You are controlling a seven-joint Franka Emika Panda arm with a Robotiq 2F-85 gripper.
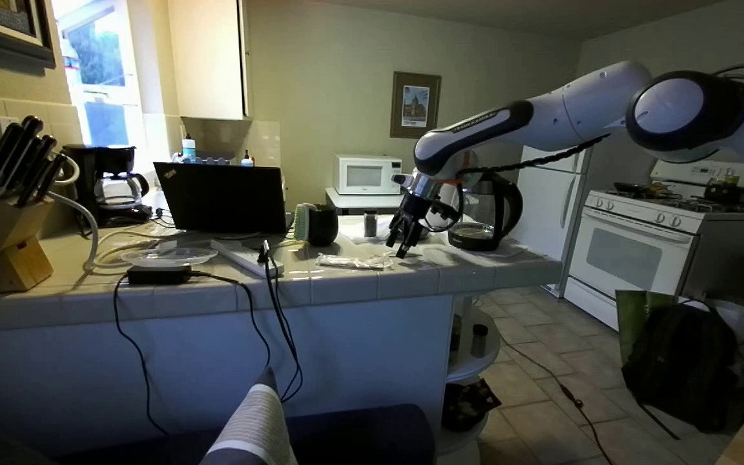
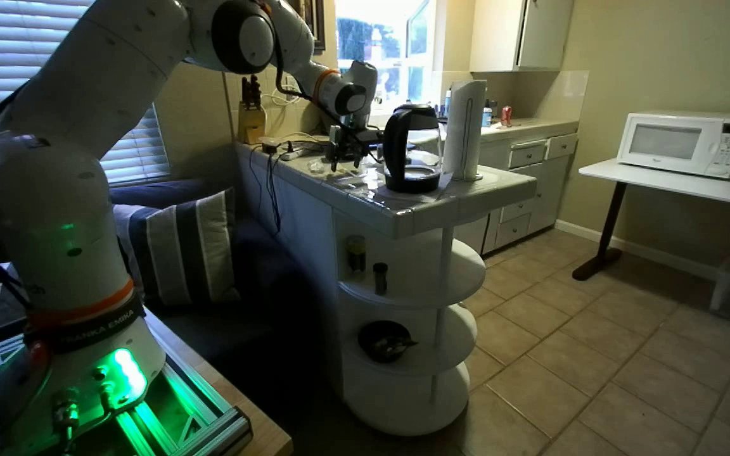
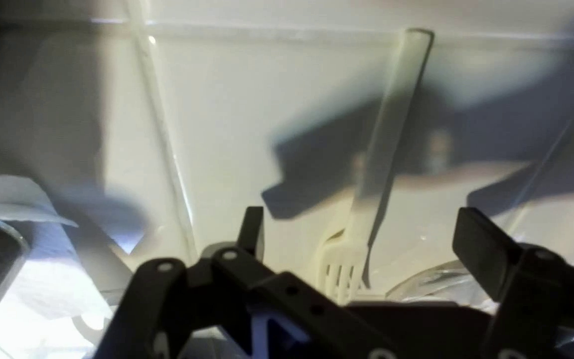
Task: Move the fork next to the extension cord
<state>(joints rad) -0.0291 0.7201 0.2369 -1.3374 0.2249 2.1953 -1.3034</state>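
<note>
A white plastic fork (image 3: 384,149) lies flat on the white tiled counter in the wrist view, tines toward the gripper. In the exterior views it is too faint to make out. My gripper (image 3: 359,222) is open, its fingers apart on either side of the fork's head, with nothing between them in contact. The gripper points down just above the counter near its end, in both exterior views (image 1: 398,248) (image 2: 346,163). The extension cord, a white power strip, lies at the counter's front edge, its black cables hanging down. It shows small in an exterior view (image 2: 270,147).
A glass kettle (image 1: 485,213) stands close beside the gripper. A clear plastic packet (image 1: 354,261) lies near the fork. A black power adapter (image 1: 246,258), clear lid (image 1: 168,257), dark mug (image 1: 322,225) and laptop (image 1: 220,197) lie toward the extension cord. A paper towel roll (image 2: 466,130) stands behind the kettle.
</note>
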